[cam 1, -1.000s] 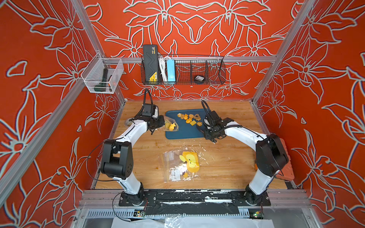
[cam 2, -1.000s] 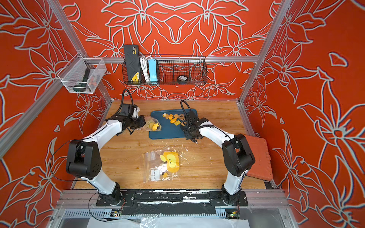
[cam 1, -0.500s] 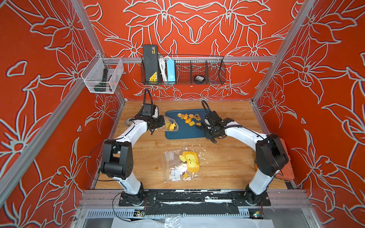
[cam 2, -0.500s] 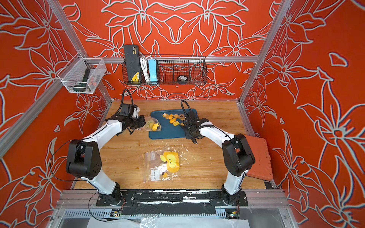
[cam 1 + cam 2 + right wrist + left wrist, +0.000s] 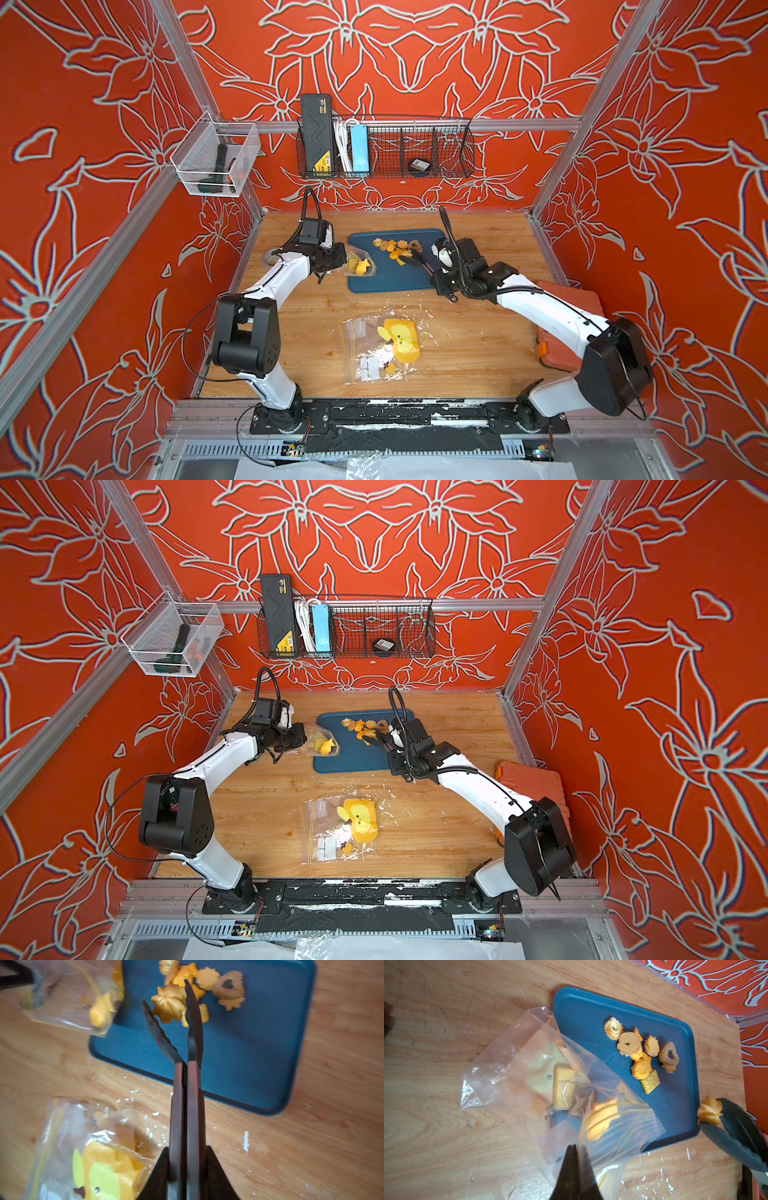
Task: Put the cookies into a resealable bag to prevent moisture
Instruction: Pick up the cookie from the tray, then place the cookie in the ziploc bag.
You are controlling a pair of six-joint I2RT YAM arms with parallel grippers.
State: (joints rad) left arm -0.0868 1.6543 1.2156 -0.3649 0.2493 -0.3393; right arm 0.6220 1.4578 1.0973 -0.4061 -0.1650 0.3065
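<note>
step: I judge the flower cookie (image 5: 169,1006) must travel low and slow to the bag (image 5: 529,1053) mouth, released only once inside | right hand (image 5: 188,1159): clamped narrow on the tongs (image 5: 194,1084), whose tips pinch that cookie over the tray (image 5: 675,1105) | left hand (image 5: 576,1149): fully closed on the bag's zip edge | cookies (image 5: 630,1044): most heaped on the tray, a few in the bag

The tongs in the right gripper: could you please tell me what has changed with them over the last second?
The right gripper squeezed the tongs together, and their tips now pinch a flower-shaped cookie above the blue tray. The left gripper stayed shut on the resealable bag at the tray's edge; the other cookies on the tray look unmoved.
</note>
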